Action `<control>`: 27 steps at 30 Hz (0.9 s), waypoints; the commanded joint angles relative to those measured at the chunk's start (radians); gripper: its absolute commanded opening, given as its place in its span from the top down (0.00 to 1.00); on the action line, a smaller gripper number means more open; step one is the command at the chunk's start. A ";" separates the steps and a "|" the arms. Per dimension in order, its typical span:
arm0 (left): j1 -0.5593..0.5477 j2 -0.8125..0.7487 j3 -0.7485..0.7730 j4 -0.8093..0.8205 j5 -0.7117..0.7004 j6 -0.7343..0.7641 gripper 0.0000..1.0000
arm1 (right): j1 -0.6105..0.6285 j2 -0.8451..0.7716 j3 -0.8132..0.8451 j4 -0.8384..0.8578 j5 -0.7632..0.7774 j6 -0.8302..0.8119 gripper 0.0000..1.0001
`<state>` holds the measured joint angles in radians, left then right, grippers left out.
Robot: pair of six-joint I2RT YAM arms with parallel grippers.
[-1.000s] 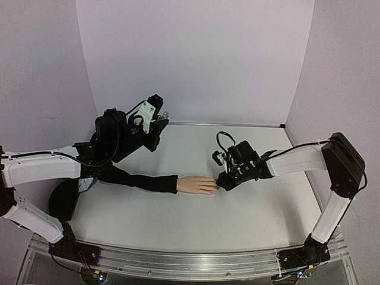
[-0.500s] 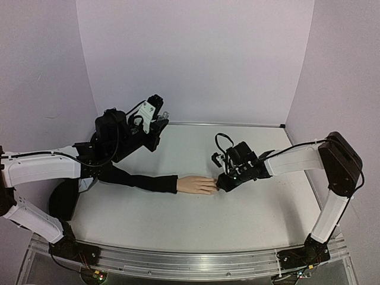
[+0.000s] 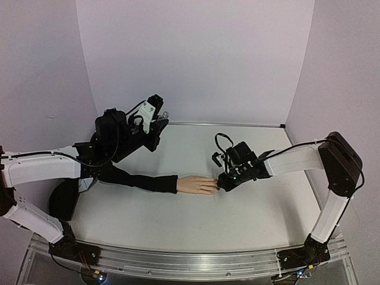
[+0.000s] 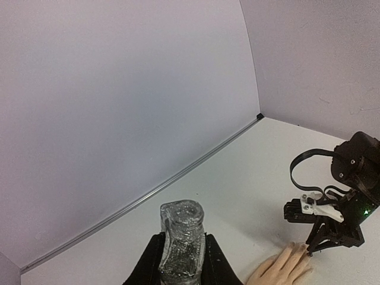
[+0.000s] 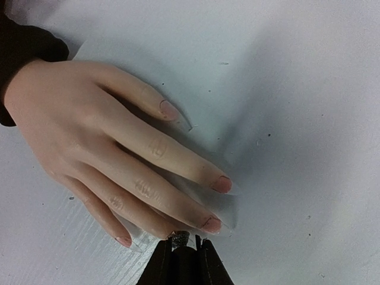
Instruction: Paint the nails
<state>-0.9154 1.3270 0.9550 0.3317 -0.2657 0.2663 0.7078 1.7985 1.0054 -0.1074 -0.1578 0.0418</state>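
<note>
The pale mannequin hand [image 3: 198,185] lies flat on the table, extending from a long black sleeve [image 3: 139,180]. In the right wrist view its nails [image 5: 222,184] look pinkish on the hand [image 5: 119,148]. My right gripper [image 3: 221,185] [image 5: 184,244] is shut on a dark polish brush with a glittery tip [image 5: 180,239]. The tip sits right at the ring fingertip, next to the middle finger's nail [image 5: 212,225]. My left gripper [image 3: 159,116] [image 4: 181,261] is shut on an uncapped glittery polish bottle [image 4: 181,237], held in the air at the back left.
White walls close in the table at the back and on both sides, with a metal strip [image 3: 225,124] along the back edge. The right arm [image 4: 341,202] shows in the left wrist view, beside the hand's fingertips [image 4: 285,267].
</note>
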 commanded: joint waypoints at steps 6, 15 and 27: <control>0.002 -0.038 0.009 0.007 -0.006 0.013 1.00 | 0.005 -0.002 0.012 -0.010 0.039 0.000 1.00; 0.003 -0.040 0.009 0.007 -0.006 0.013 1.00 | 0.005 -0.004 0.012 -0.020 0.048 -0.003 1.00; 0.002 -0.037 0.011 0.005 -0.006 0.013 1.00 | 0.005 -0.044 -0.015 -0.017 0.076 -0.006 1.00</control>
<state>-0.9154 1.3266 0.9550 0.3314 -0.2657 0.2661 0.7078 1.7981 1.0051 -0.1226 -0.1165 0.0414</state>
